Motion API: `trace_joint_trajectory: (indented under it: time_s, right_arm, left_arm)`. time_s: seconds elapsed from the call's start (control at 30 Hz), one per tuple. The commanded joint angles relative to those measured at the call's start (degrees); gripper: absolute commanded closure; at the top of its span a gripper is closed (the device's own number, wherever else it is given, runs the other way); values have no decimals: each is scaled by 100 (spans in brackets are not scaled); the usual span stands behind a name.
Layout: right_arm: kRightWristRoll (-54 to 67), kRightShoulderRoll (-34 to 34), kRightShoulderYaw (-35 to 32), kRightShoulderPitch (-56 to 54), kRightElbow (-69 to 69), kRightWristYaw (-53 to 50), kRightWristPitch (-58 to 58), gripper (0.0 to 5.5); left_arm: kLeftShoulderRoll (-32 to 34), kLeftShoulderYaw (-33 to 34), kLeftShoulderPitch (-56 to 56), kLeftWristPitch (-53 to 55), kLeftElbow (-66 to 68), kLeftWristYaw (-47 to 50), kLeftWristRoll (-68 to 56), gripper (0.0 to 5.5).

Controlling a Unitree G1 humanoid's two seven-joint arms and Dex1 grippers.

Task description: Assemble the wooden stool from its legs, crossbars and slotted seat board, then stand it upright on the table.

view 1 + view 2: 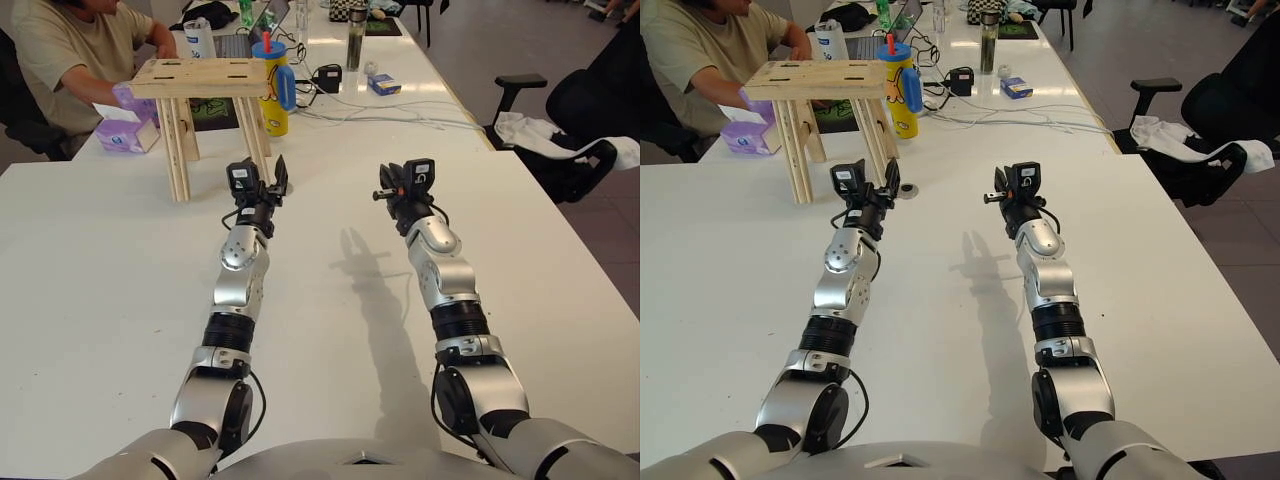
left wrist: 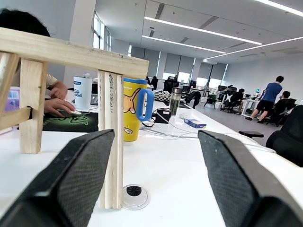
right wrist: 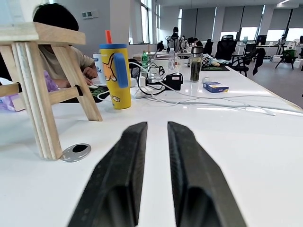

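Left pincer [image 1: 266, 178] wide open, empty (right pincer [image 3: 157, 126] closed, empty), just short of upright stool [image 1: 200, 77].

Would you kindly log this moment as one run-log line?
stool assembled, upright on table | left tool open, empty | right tool shut, empty

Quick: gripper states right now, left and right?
Left gripper: open, holding nothing.
Right gripper: closed, holding nothing.
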Motion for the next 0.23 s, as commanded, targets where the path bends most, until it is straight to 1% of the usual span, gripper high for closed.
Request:
trace_joint_trajectory:
  time_s: [0.03,0.23]
  right_arm:
    - [43,-3,-12,-387,342,97,-103,471]
    - [56,-24,-57,-585,545,136,-236,471]
  left_arm:
    - [21,166,-267,-174,317,-14,-46,221]
    - [101,227,-386,-372,489,-73,47,221]
